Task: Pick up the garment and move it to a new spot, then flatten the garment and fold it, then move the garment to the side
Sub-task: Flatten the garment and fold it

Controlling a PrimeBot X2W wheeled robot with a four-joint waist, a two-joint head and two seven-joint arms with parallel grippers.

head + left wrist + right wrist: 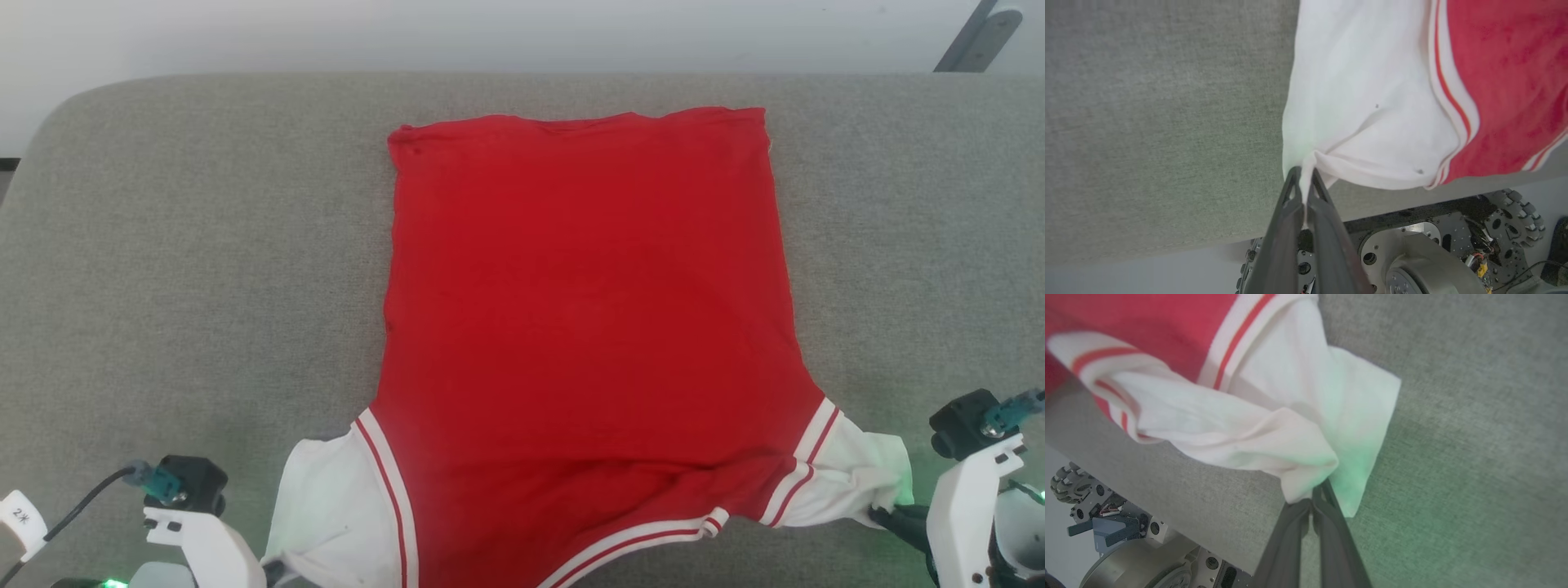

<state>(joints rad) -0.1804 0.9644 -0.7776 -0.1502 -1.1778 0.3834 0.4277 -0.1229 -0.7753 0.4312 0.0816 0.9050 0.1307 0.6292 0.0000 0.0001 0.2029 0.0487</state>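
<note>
The garment (588, 310) lies spread flat on the grey padded surface, plain red side up, hem at the far end and its white sleeves toward me. My left gripper (1303, 173) is shut on the corner of the left white sleeve (1355, 102), near the surface's front edge. My right gripper (1318, 495) is shut on the bunched edge of the right white sleeve (1274, 428). In the head view the left gripper (273, 569) sits at the bottom left and the right gripper (882, 514) at the lower right. The striped collar (637, 543) hangs at the front edge.
The grey padded surface (188, 269) has free room left and right of the garment. Its front edge (1167, 245) runs just below the sleeves, with my wheeled base (1433, 253) underneath. A white wall and a dark bracket (976, 37) lie beyond the far edge.
</note>
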